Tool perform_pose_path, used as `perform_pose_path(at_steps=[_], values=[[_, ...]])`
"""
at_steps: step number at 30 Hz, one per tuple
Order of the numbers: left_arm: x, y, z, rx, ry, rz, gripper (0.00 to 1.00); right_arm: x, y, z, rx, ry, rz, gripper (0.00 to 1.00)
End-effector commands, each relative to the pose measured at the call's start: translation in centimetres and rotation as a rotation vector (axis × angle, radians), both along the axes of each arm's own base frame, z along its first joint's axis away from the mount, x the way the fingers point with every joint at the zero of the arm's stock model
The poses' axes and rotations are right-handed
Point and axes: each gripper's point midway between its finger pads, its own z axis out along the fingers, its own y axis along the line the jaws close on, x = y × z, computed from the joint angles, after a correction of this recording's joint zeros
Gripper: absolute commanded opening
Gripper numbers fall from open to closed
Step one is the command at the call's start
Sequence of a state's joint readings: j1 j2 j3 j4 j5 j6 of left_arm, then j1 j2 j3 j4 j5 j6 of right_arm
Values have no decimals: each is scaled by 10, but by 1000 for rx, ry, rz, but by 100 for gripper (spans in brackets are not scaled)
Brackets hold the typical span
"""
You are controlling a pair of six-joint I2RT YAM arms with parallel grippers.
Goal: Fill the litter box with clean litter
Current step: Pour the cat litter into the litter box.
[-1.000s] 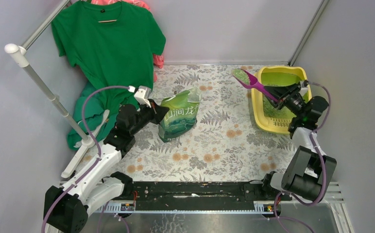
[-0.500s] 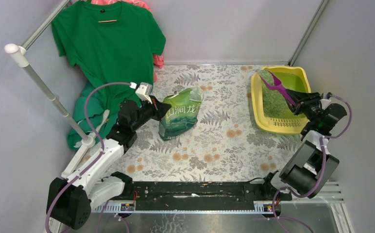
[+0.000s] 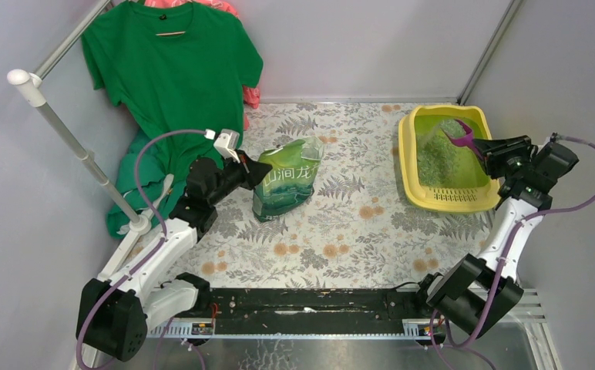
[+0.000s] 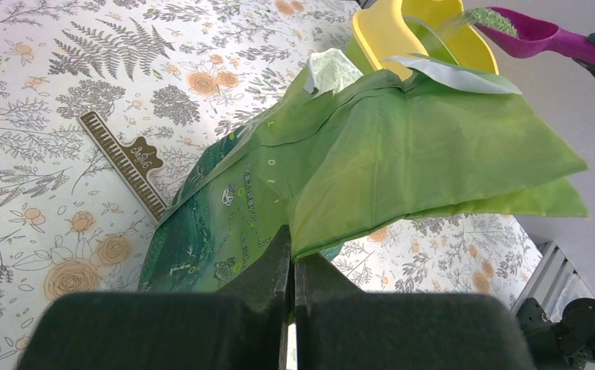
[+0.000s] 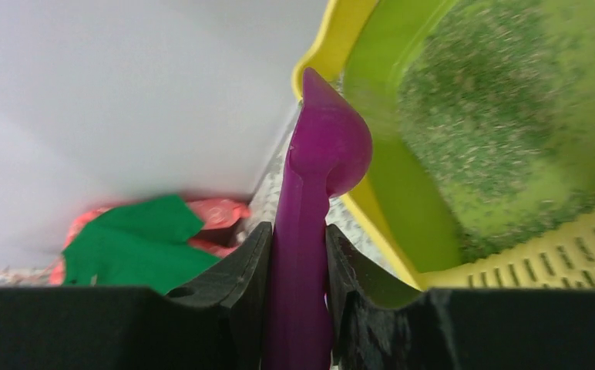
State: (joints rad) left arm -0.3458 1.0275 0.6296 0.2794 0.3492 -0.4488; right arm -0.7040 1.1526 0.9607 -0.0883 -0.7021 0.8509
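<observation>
The yellow litter box [image 3: 448, 199] stands at the far right of the table, with green clean litter [image 3: 433, 158] heaped on its floor. My right gripper [image 3: 489, 148] is shut on the handle of a purple scoop [image 3: 464, 139], which is tipped above the box with granules spilling from it. In the right wrist view the scoop [image 5: 317, 193] sits between my fingers, above the box's rim [image 5: 541, 247] and the litter [image 5: 502, 123]. My left gripper [image 3: 257, 174] is shut on the top edge of the green bag [image 3: 285, 189], also seen in the left wrist view [image 4: 402, 146].
A green T-shirt [image 3: 171, 69] hangs on a white rack [image 3: 71, 139] at the back left, with a red garment [image 3: 252, 96] behind it. A brown ruler-like card [image 4: 129, 162] lies on the floral cloth by the bag. Grey walls close in the back and right.
My right gripper has swung the scoop from the box's left rim rightward over the box and tipped it, spilling litter in. The left gripper holds the bag almost still.
</observation>
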Motion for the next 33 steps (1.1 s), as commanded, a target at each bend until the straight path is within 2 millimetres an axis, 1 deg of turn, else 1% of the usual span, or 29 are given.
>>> perform_pose_path(at_steps=[1, 3, 6, 8, 12, 14, 18, 21, 25, 29, 30, 31, 32, 33], values=[[2, -2, 99, -147, -324, -14, 1, -10, -19, -4, -170, 129, -71, 0], [1, -2, 100, -147, -322, -14, 1, -11, -20, -5, -209, 164, -81, 0], [1, -2, 100, -143, -319, -15, 1, -10, -15, -5, -308, 236, -92, 0], [1, -2, 99, -142, -317, -16, 1, -9, -13, -3, -366, 271, -100, 0], [3, -3, 96, -144, -309, -19, 1, -11, -13, 9, -485, 345, -115, 0], [3, -3, 96, -144, -308, -20, 1, -12, -14, 10, -532, 398, -114, 0], [3, -4, 97, -144, -307, -25, 2, -20, -15, 5, -632, 501, -135, 0], [2, -4, 97, -141, -307, -25, 2, -23, -19, -5, -688, 557, -153, 0], [3, -4, 96, -139, -304, -25, 2, -21, -16, -6, -744, 583, -149, 0], [4, -5, 94, -138, -298, -29, 2, -20, -11, 4, -762, 559, -141, 0], [4, -5, 94, -136, -299, -31, 2, -20, -7, 7, -755, 546, -128, 0], [4, -5, 94, -134, -297, -31, 2, -17, 2, 13, -736, 499, -96, 0], [3, -5, 93, -133, -296, -31, 2, -14, 14, 21, -711, 434, -53, 0], [3, -5, 94, -134, -298, -31, 2, -10, 31, 29, -671, 359, 4, 0]])
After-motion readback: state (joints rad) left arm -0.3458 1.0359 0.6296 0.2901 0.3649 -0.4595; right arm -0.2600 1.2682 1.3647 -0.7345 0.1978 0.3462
